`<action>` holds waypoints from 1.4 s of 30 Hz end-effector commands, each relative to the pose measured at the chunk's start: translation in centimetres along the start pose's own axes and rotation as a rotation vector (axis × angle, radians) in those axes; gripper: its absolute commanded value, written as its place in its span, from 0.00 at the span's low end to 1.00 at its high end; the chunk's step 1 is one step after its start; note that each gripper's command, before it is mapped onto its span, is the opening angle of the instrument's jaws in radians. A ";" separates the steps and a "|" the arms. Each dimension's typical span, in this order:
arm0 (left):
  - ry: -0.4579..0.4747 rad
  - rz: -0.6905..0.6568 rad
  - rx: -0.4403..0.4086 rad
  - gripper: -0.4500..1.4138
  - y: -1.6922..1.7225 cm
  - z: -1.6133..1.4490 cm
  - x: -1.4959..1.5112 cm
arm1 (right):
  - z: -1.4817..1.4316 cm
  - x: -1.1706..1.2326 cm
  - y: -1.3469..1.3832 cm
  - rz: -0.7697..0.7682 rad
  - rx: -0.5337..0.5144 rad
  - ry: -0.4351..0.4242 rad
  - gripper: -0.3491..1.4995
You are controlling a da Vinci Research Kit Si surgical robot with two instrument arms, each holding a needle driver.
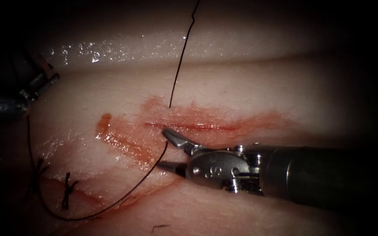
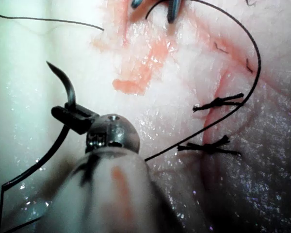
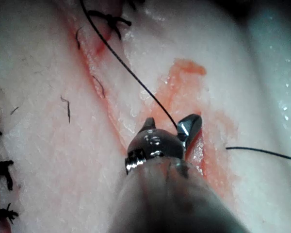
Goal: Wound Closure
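The left tool [image 2: 68,116] was clamped on the needle [image 2: 65,85] clear of the tissue [image 1: 250,87], while the right tool [image 1: 168,148] stood open around the thread [image 1: 178,70] at the cut [image 1: 193,126]

My endoscope looks down from above and in front at the pale, glistening pork tissue [image 1: 250,87], the right tool [image 1: 171,150] entering from 3 o'clock. Each wrist camera looks along its own shaft from very close. All three views share the red-smeared cut [image 1: 193,126] [image 3: 196,145] and the thin dark thread [image 1: 182,57] [image 2: 252,63] [image 3: 131,73].
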 end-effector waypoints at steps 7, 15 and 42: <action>0.021 -0.032 -0.015 0.00 0.09 0.09 -0.04 | -0.05 0.16 -0.12 -0.013 0.081 -0.004 0.00; 0.033 -0.081 -0.030 0.00 0.22 0.13 -0.11 | -0.42 0.73 -0.49 -0.031 0.143 0.020 0.00; 0.028 -0.106 -0.080 0.00 0.34 0.15 -0.06 | -1.02 2.38 -0.64 -0.023 0.111 0.173 0.84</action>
